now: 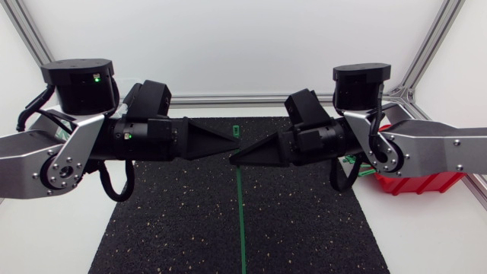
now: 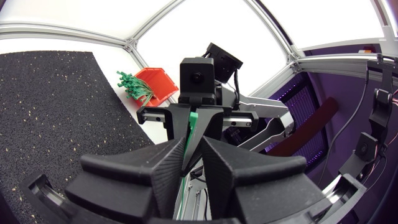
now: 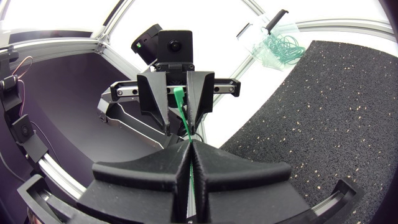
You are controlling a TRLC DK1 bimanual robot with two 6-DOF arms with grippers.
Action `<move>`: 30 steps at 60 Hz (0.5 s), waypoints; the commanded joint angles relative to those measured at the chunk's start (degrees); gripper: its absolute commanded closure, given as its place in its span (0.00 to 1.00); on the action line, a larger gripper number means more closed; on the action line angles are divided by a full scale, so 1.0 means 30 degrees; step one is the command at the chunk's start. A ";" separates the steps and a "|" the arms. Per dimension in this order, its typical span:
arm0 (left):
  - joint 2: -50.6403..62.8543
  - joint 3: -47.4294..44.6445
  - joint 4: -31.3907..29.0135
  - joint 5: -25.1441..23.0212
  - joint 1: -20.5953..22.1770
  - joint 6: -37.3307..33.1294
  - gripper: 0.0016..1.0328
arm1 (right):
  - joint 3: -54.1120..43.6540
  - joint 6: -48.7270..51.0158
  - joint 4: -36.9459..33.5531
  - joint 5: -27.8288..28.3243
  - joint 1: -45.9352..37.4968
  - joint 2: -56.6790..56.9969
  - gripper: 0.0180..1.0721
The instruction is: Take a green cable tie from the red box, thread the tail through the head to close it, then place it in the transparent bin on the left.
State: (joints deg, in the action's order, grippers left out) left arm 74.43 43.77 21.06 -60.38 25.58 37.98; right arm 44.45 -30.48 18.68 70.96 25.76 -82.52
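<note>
**Two-arm work above the black mat [image 1: 175,228], head view.** The left gripper [image 1: 231,140] and right gripper [image 1: 233,159] meet tip to tip over the middle of the mat. The right is pinched closed on one green cable tie [image 1: 241,221]; the left stands slightly open around it. The left is around it near the far end, where a short green stub shows just beyond its fingers. The right takes it just nearer. From there the long strap runs on toward the near edge of the mat, unsupported. No loop is formed yet, so threading appears to be the step in hand.

The red box [image 1: 415,183] lies at the right, partly under the right arm. The transparent bin [image 3: 273,46], already holding green ties, shows only in the right wrist view.

**Hazards, as judged:**
- The fingertips stand almost touching, so a small misaligned move could knock them together.
- The thin strap could twist or slide out of the pinch when bent.
- The free tail may drag on the rough mat and pull the head out of line with the tail.
</note>
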 commanded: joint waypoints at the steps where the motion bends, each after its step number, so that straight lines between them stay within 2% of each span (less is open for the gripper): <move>1: 0.0120 -0.0029 0.0539 -0.0411 0.0291 0.0613 0.85 | -0.0636 -0.0534 0.0132 -0.0157 -0.0061 -0.0003 0.95; 21: 0.0120 0.0000 0.0539 -0.0293 0.0232 0.0701 0.85 | -0.0782 -0.0504 0.0220 -0.0186 -0.0061 0.0319 0.95; 26: 0.0150 0.0030 0.0539 -0.0205 0.0203 0.0759 0.96 | -0.0841 -0.0504 0.0220 -0.0215 -0.0061 0.0378 0.95; 30: 0.0150 0.0030 0.0539 -0.0176 0.0203 0.0759 0.96 | -0.0899 -0.0534 0.0278 -0.0245 0.0027 0.0437 0.95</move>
State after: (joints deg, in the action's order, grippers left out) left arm 74.65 43.77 21.12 -59.94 25.58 39.03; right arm 43.72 -30.48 19.14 70.89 25.76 -81.76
